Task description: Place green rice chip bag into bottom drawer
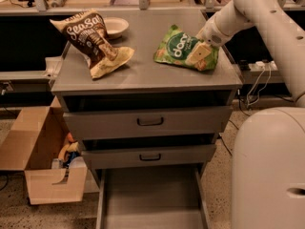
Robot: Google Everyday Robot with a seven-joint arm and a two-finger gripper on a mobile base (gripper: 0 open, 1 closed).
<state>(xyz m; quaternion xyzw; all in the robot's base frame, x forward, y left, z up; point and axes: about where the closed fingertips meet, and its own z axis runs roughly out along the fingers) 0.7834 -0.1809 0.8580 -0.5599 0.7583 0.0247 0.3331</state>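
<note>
**Ana:** How far along is the task?

**Ben:** Only at the start, I think. The green rice chip bag (183, 49) lies on the cabinet top (143, 73), in the right rear part, and not in any drawer. The gripper (206, 36) is at the right end of the bag, touching it or very close. Whether it grasps the bag or is released, one cannot tell from this view.

**Ana:** And the bottom drawer (151, 199)?

**Ben:** It is pulled out, and nothing shows on its grey floor. So the opening is done. What is left is to lift the bag, carry it down and let it go there.

**Ana:** Is there room for this?

**Ben:** On the top, yes. The brown Sea Salt bag (95, 39) and the white bowl (116, 26) are close together, on the left side. The bag is near the right edge, so a push could slide it off. Lower it is tighter. The two upper drawers (150, 121) stand above the rear of the tray, so the bag must pass the front edge first and then go down. The white robot arm (267, 171) is just beside the drawer on one side, and a cardboard box (33, 161) is near it on the other.
</note>
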